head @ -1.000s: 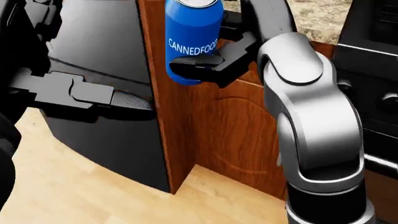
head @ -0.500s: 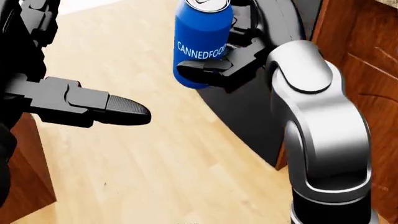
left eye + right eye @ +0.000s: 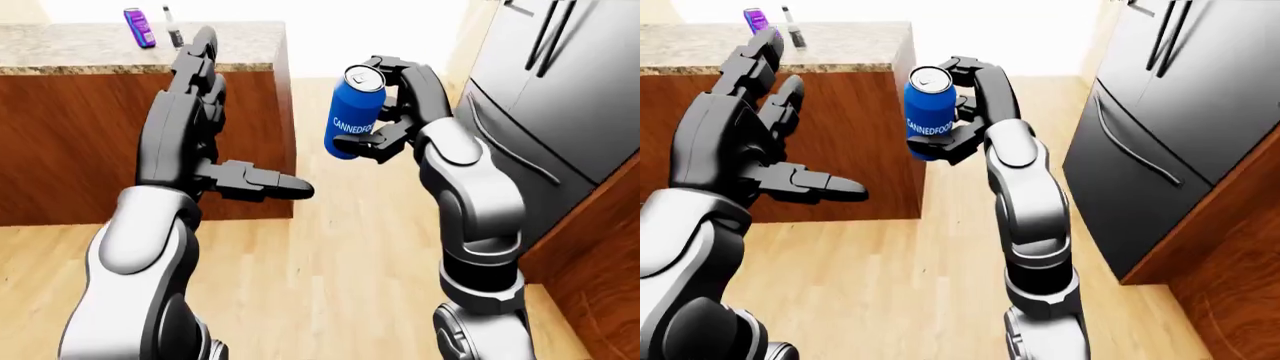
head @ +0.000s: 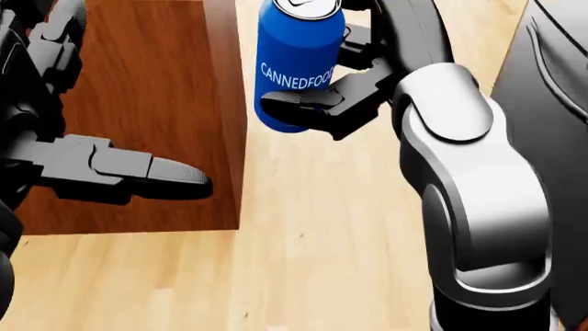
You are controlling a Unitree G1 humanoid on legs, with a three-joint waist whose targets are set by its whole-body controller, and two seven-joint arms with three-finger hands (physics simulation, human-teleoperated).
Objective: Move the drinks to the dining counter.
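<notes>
My right hand (image 3: pixel 385 105) is shut on a blue can (image 3: pixel 353 112) labelled CANNEDFOOD, held upright at chest height; the head view shows the same blue can (image 4: pixel 296 62) near the top. My left hand (image 3: pixel 215 127) is open and empty, fingers spread, raised left of the can. A granite-topped wooden counter (image 3: pixel 120 46) stands at the upper left of the left-eye view. On it rest a purple can (image 3: pixel 138 27) and a small dark bottle (image 3: pixel 173 28).
A dark steel fridge (image 3: pixel 560 97) fills the right side, with a wooden cabinet panel (image 3: pixel 600 247) beside it at the lower right. Light wood floor (image 3: pixel 340 262) runs between the counter and the fridge.
The whole picture has swung: the camera turned away from the fridge and cabinet toward the counter. The can stays gripped in my right hand, the left hand stays open.
</notes>
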